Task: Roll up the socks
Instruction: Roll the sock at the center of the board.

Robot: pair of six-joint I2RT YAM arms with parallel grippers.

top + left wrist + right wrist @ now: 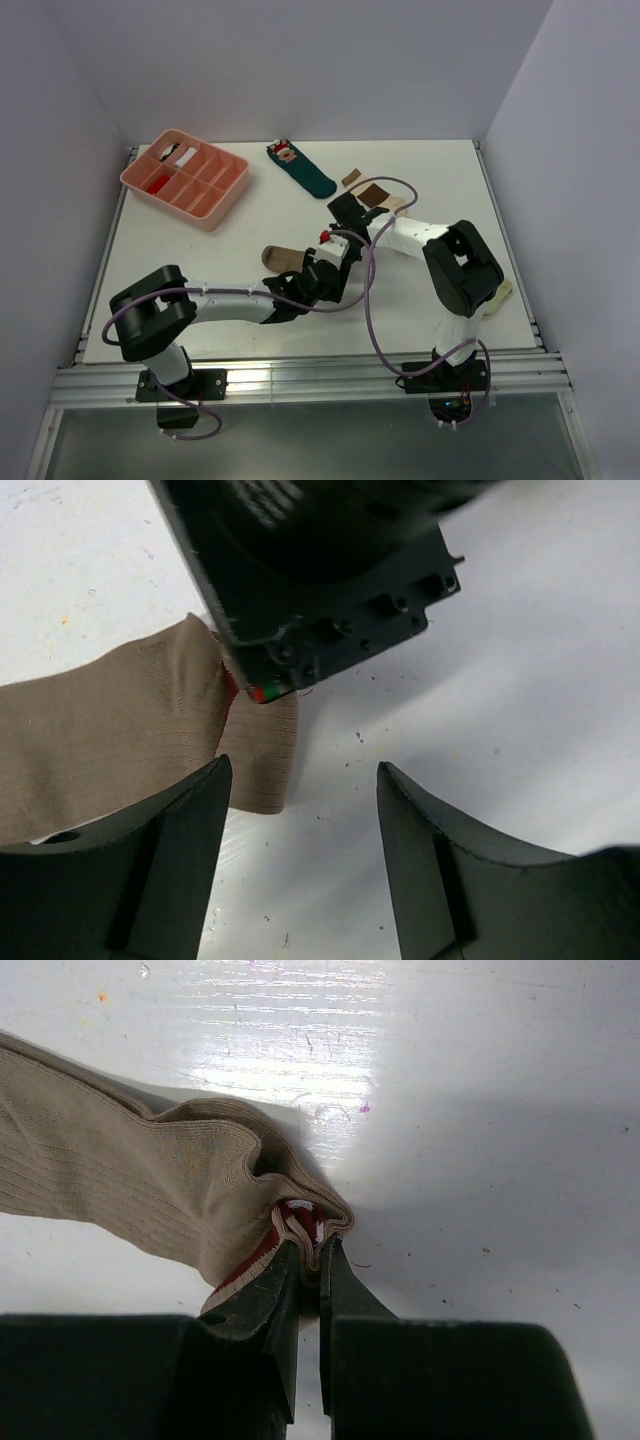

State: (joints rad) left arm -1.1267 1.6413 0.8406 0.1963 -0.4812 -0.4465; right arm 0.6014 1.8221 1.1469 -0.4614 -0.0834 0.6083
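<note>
1. The right jaws are clenched on one end of the tan sock point(150, 1190). They pinch a fold where red-and-white trim shows, probably to pin that end so a roll can start.
2. The left jaws are released and grasp nothing. One finger sits at the sock's edge and the other over bare table point(520, 680), seemingly ready to take the fabric beside the pinch.
3. The tan sock lies mostly flat near the table's middle, between the two arms. The banded sock point(373, 194) lies farther back, partly hidden by the right arm.
4. The teal sock point(305, 172) and pink tray point(205, 212) sit at the back, away from the work.
5. Pale marks on the black housing point(320, 570) are too blurred to read, and no brand or label is legible elsewhere.
</note>
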